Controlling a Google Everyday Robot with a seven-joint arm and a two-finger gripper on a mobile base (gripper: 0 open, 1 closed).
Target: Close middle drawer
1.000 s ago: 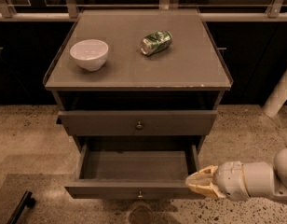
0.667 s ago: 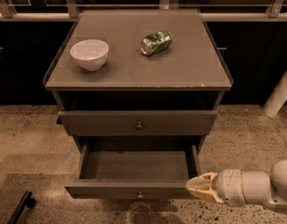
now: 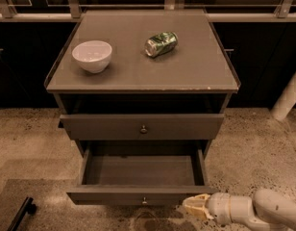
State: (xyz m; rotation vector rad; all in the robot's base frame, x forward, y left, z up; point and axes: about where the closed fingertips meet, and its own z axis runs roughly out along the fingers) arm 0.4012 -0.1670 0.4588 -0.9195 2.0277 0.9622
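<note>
The middle drawer (image 3: 138,195) is grey-brown wood, pulled far out of the cabinet, and shows an empty inside. Its slim front panel has one small round metal knob (image 3: 144,201). My gripper (image 3: 195,207) comes in from the lower right on a white arm (image 3: 263,211). Its pale tip is right at the right end of the drawer's front panel, just below the panel's corner. Whether it touches the panel does not show.
The drawer above (image 3: 143,126) stands slightly out and has its own knob. On the cabinet top (image 3: 186,71) sit a white bowl (image 3: 92,56) and a green can (image 3: 161,44) lying on its side. A dark object (image 3: 20,214) lies on the speckled floor at lower left.
My gripper has moved down and a little left, from beside the drawer's right front corner to just below the right end of its front panel. The drawer has not moved.
</note>
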